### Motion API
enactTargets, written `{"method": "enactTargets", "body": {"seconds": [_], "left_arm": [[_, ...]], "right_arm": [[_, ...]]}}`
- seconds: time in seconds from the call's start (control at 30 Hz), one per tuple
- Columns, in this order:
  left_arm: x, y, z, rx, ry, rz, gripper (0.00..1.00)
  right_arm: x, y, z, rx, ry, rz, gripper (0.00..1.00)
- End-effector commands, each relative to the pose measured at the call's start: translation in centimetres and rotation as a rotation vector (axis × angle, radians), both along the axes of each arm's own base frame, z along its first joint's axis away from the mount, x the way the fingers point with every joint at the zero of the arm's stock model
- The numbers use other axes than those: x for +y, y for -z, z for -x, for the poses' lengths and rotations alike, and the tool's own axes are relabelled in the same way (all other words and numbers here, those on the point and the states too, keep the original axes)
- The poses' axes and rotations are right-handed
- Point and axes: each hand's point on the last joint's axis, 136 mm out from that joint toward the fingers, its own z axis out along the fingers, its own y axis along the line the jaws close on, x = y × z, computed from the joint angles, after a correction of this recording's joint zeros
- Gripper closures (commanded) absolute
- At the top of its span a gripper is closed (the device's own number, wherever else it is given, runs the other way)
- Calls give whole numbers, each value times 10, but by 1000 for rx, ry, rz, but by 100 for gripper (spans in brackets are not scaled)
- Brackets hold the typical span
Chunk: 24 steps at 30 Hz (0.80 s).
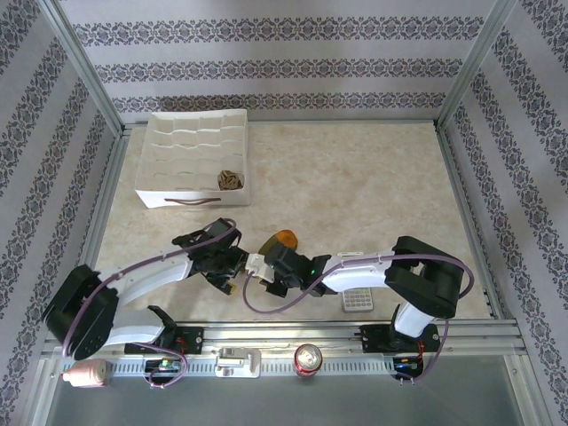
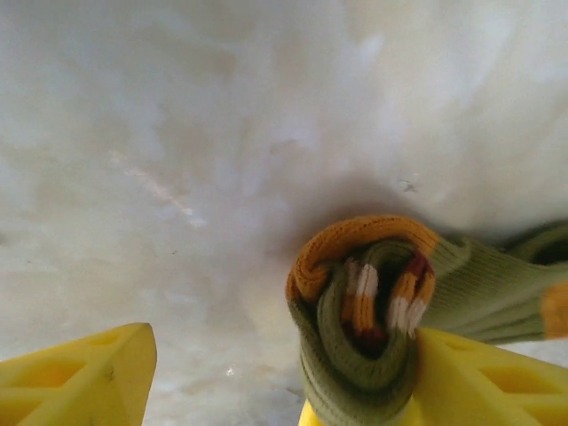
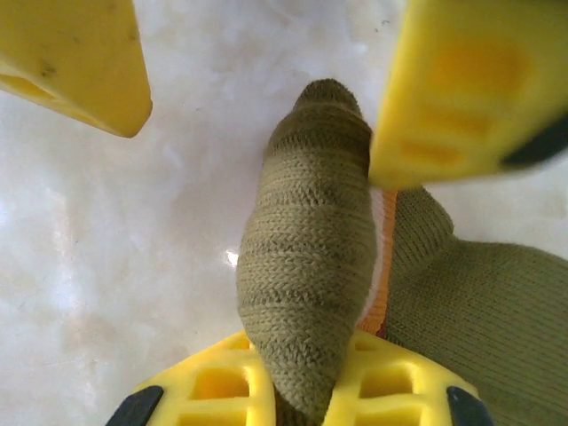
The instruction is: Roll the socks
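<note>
White divided box (image 1: 156,196), soda can (image 1: 309,358), calculator (image 1: 357,302)

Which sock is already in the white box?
The brown patterned sock, in a near compartment of the white box; the olive-and-orange sock is held in the right gripper.

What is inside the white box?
A brown patterned sock sits in the near-right cell of the box. The dividers and front wall hide parts of the other cells' floors.
</note>
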Motion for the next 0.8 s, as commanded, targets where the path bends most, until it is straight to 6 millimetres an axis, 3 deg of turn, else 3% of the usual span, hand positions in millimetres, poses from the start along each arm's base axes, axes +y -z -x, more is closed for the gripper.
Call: {"method": "enactTargets", "body": {"seconds": [0.0,0.37,0.53,0.7,0.77], "left_arm": [[6,-5,-12,-99,-33,18,27],[-19,-18,-35,-253,49,124,31],[-27,-2,-33,-211,92,129,39],[-24,23,-27,-144,101,80,55],[-19,34,-20,-95,99,52,71]], "right_arm": [[-51,59,41,335,73,143,100],[-72,85,40,538,245,139,100],[-77,91,39,588,286,140,100],[-80,94,34,565,293,164,100],[-80,94,30,537,277,181,100]]}}
